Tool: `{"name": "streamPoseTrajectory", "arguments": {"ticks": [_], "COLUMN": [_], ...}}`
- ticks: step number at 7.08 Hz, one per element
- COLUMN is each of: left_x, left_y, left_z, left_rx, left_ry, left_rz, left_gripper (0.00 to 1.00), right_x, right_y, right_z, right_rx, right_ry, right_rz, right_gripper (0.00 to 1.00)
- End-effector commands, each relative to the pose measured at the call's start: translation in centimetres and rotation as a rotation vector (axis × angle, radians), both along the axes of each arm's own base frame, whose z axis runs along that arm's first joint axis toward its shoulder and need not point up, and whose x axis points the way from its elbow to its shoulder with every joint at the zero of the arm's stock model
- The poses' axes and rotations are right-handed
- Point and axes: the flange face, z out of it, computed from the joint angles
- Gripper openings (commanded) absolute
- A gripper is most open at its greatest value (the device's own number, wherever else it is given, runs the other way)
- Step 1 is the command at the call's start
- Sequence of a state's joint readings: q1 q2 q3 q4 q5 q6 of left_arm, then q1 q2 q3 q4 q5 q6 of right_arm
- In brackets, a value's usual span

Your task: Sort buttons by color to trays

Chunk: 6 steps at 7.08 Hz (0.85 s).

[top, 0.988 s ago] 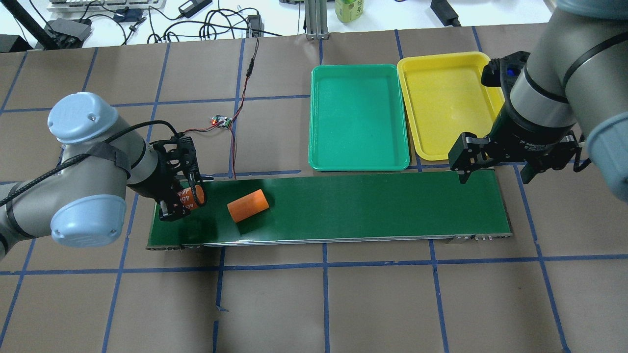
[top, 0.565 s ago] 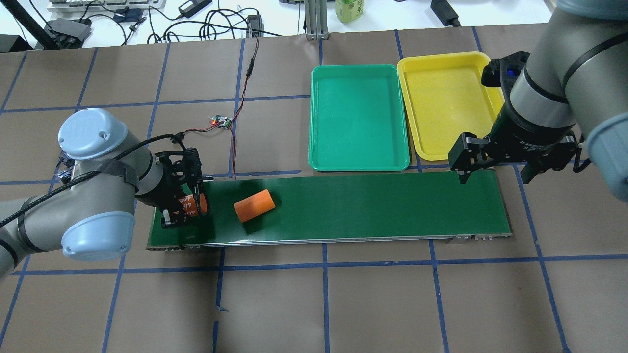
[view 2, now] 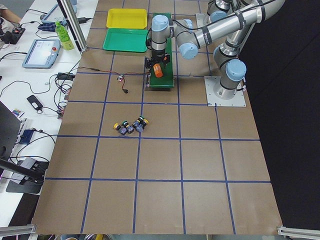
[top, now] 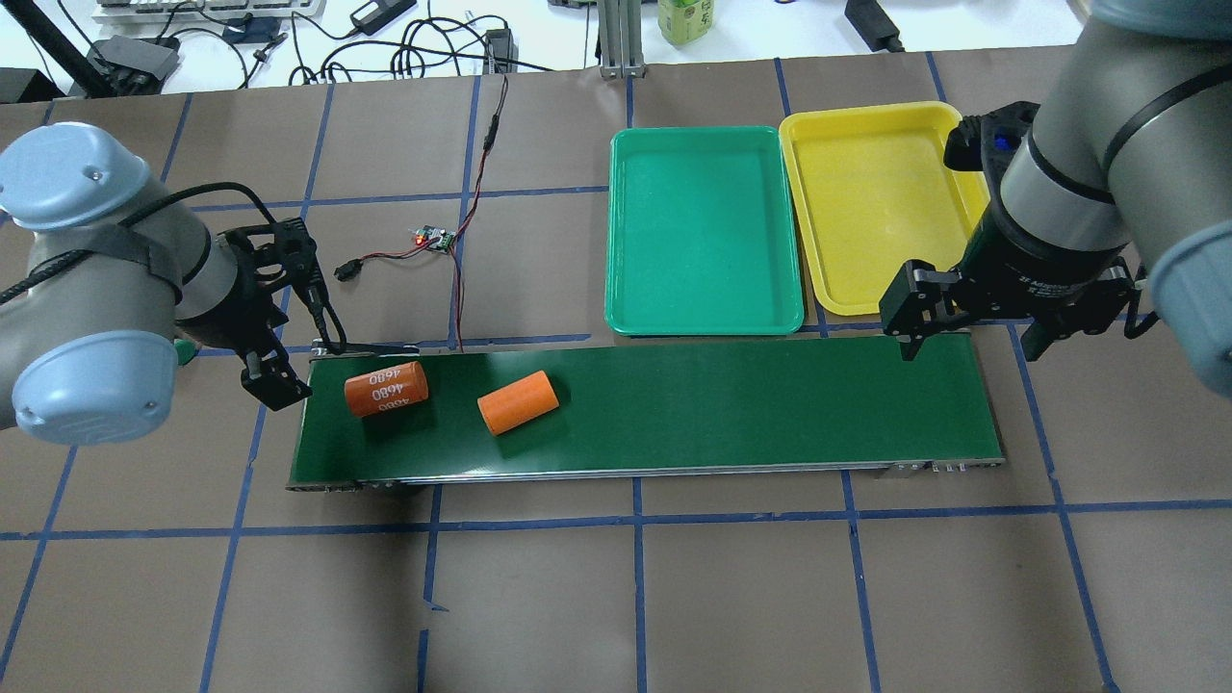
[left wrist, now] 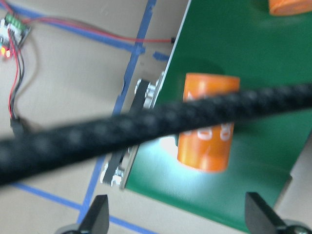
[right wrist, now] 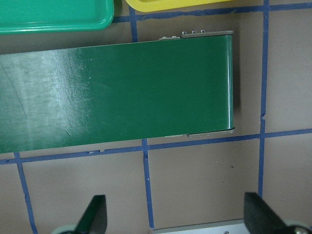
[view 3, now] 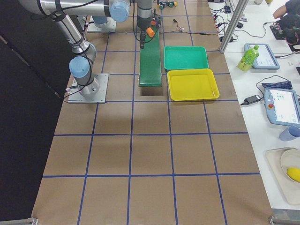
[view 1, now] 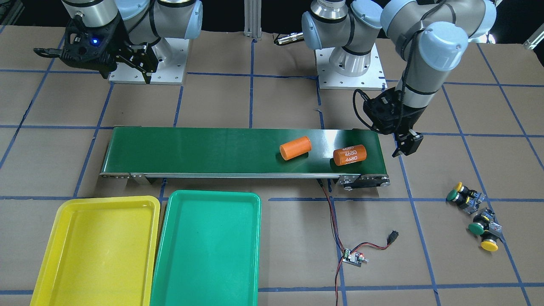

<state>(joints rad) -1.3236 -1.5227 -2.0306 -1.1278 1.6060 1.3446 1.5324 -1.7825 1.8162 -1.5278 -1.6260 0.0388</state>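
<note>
Two orange cylinders (top: 386, 388) are lying loose on the belt (top: 722, 404) now. The 4680 one was clamped in the left end effector (top: 300, 348) a second ago and has since been let go near the belt's end, while the plain one (top: 518, 402) has been carried a bit further toward the trays. The left end effector has been pulled back just off that end, fingers spread and empty. The right end effector (top: 972, 332) hasn't been moved, and is hung wide open over the belt's other end, beside the yellow tray (top: 866, 202). No buttons (view 1: 461, 197) have been touched, and all four are clustered on the tabletop (top: 674, 597), well apart from the belt on the left arm's side. Nothing is seen in the yellow tray or the green tray (top: 703, 231), so sorting looks not yet started. The left arm is probably freed up for a button next.
</note>
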Motion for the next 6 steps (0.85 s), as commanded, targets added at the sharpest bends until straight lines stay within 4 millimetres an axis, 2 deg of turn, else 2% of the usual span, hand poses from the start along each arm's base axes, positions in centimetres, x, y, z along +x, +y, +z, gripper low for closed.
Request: {"name": "streamPoseTrajectory", "arguments": {"ticks": [1,2,3,4,5,6], "left_x": [9.1,14.4,18.6,20.9,23.7,25.6], "left_y": [-3.7,-5.4,-6.5,-7.4,-8.2,-10.3], "left_z": [0.8,-1.7,-5.7,-7.8,-9.1,-8.2], "left_rx": [0.003,0.037,0.071,0.04,0.003,-0.043], "left_ry": [0.004,0.022,0.026,0.014,0.002,-0.005], "left_rz": [0.221,0.49,0.599,0.63,0.657,0.652], "left_gripper": [1.0,1.0,1.0,1.0,1.0,1.0], "right_x": [0.0,0.0,0.0,0.0,0.0,0.0], "right_y": [0.0,0.0,0.0,0.0,0.0,0.0], "right_z": [0.0,0.1,0.1,0.1,0.0,0.0], "right_rx": [0.0,-0.001,-0.003,-0.001,0.0,0.0], "right_ry": [0.0,0.0,0.0,-0.002,0.0,0.0], "right_rz": [0.002,0.002,0.004,0.003,0.004,0.004], "right_gripper": [1.0,1.0,1.0,1.0,1.0,1.0]}}
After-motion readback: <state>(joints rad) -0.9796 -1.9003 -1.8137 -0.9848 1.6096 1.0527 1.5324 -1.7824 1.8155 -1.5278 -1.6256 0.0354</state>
